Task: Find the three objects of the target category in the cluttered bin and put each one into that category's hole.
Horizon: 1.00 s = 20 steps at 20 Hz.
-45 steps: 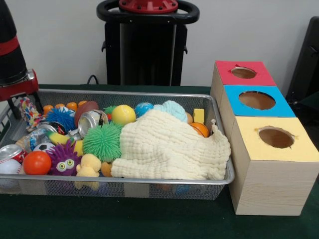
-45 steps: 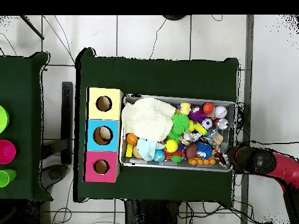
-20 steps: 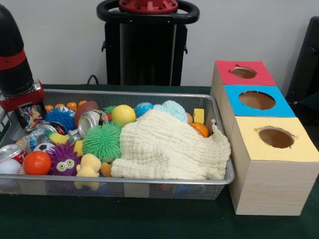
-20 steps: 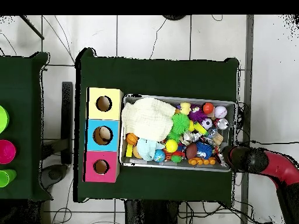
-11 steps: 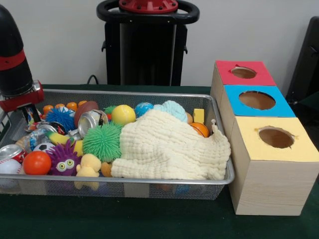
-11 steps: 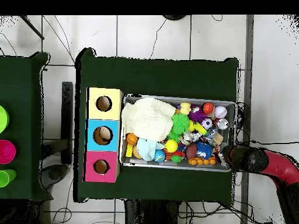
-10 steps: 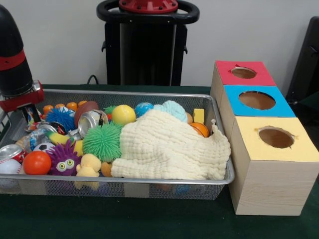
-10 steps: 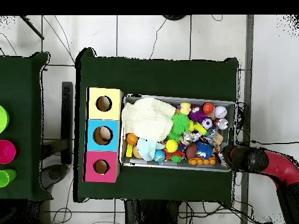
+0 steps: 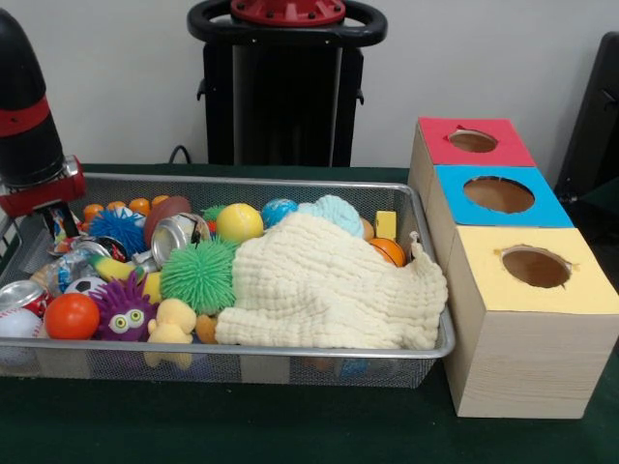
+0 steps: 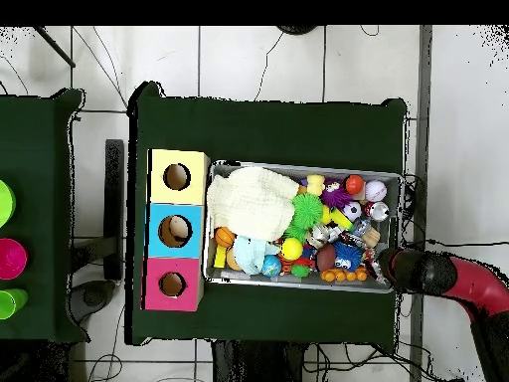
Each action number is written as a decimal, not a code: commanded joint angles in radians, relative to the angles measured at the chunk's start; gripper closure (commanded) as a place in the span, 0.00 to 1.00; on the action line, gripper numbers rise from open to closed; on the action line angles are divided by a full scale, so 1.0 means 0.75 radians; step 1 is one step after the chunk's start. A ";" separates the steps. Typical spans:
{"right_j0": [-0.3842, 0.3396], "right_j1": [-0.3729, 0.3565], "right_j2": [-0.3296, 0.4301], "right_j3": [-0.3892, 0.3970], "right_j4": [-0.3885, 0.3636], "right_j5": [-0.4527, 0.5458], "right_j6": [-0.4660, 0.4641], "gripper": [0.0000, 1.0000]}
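Note:
The silver wire-mesh bin (image 9: 290, 182) is full of toys; it also shows in the overhead view (image 10: 298, 166). My gripper (image 9: 53, 220) is low at the bin's far left end, in the overhead view (image 10: 384, 265) at its right end. It is closed round a crinkly wrapper with multicoloured dots (image 9: 61, 227), mostly hidden by the fingers. A crumpled clear plastic bottle with blue on it lies just in front, among the cans. A second wrapper does not show. The red (image 9: 474, 142), blue (image 9: 498, 193) and yellow (image 9: 535, 266) hole boxes stand right of the bin.
A cream cloth (image 9: 329, 280) covers the bin's right half. A green spiky ball (image 9: 198, 274), a purple fuzzy toy (image 9: 123, 311), dented cans (image 9: 179, 235) and several balls fill the left half. The black pedestal (image 9: 285, 87) stands behind the bin.
My gripper has come down a little onto the dotted wrapper. Less of the wrapper shows now. Nothing else has moved.

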 commanded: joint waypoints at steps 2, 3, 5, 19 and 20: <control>-0.023 -0.165 -0.032 0.194 -0.013 -0.161 0.035 1.00; -0.018 -0.221 -0.024 0.229 0.029 -0.142 0.069 1.00; -0.007 -0.330 -0.010 0.292 0.112 -0.102 0.129 1.00; 0.228 -0.665 -0.113 0.477 0.455 -0.104 0.409 1.00; 0.261 -0.680 -0.133 0.482 0.475 -0.105 0.438 1.00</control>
